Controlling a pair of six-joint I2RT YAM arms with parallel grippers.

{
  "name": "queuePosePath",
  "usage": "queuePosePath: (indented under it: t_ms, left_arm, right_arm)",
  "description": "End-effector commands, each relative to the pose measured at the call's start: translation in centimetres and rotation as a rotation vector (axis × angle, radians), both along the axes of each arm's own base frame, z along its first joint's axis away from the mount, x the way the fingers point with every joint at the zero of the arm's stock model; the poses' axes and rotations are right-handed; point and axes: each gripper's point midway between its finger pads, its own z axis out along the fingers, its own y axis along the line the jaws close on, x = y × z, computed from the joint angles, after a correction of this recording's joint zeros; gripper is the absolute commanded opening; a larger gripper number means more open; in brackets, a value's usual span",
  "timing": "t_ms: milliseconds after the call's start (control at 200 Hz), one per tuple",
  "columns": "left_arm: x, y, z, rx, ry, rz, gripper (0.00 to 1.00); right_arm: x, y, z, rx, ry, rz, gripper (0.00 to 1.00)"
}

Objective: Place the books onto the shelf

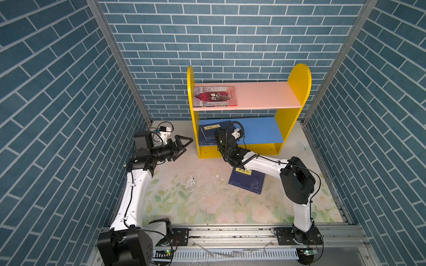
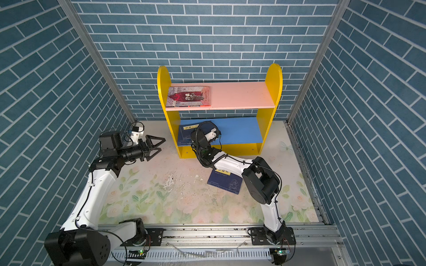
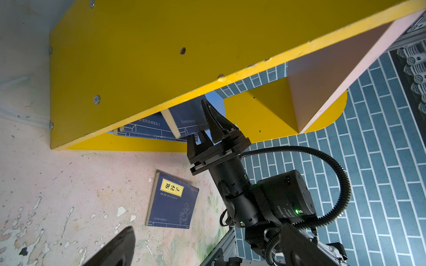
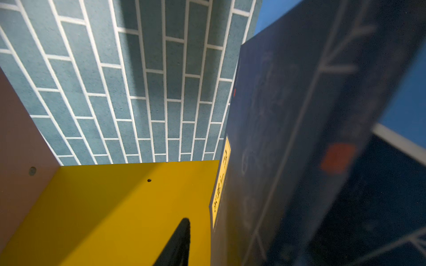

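Yellow side panels frame the shelf (image 1: pixel 297 92), and the right hand (image 3: pixel 204 131) reaches into its lower tier, at the end nearer the left hand (image 1: pixel 185 146). Above the right hand, on the pink upper board (image 1: pixel 265 94), the grey-and-red book (image 1: pixel 215 96) lies flat against the side panel. Under and just beyond the right hand's fingers, on the blue lower board (image 1: pixel 260 131), a pile of navy books (image 1: pixel 208 133) lies flat with a yellow label facing up; how many are in it I cannot tell. A tilted navy book (image 3: pixel 186 115) stands slanted over that pile, its raised edge between the right hand's fingers. Those fingers stand part-way apart. In the right wrist view one finger (image 4: pixel 177 244) sits clear of the cover, with yellow panel showing between the two, so the hand has no grip on the book. Behind the right hand, partly under its forearm, a loose navy book (image 1: pixel 247 182) lies flat and label-up on the tabletop (image 1: pixel 196 198), apart from the shelf. The left hand hovers over the tabletop just outside the shelf's side panel, fingers spread wide and empty, pointing toward the shelf.
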Motion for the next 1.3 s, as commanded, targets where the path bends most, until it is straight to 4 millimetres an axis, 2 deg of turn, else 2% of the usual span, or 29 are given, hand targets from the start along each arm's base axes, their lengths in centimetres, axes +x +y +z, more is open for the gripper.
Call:
queuePosePath:
  t_ms: [0,320,530,695,990,1296]
  left_arm:
    - [0.2,0.3,0.2,-0.016,-0.011,0.023,1.0]
    - [0.4,0.5,0.4,-0.011,-0.012,0.039,1.0]
    - [0.7,0.6,0.4,-0.017,-0.011,0.052,1.0]
    - [0.8,0.6,0.6,-0.024,-0.012,0.052,1.0]
    - [0.7,0.6,0.8,-0.029,-0.01,0.053,1.0]
    - [1.1,0.9,-1.0,-0.109,0.123,0.118,1.0]
  right_arm:
    - [-0.8,0.4,0.9,0.056,0.021,0.028,0.46]
    - [-1.8,0.7,1.7,0.078,0.044,0.087,0.49]
    - [-2.4,1.0,1.4,0.106,0.075,0.123,0.53]
    - [-2.5,1.5,1.5,0.094,0.1,0.152,0.66]
    - [-2.4,1.6,1.9,0.104,0.145,0.18,0.72]
    - [-2.5,2.1,2.1,0.11,0.206,0.23,0.77]
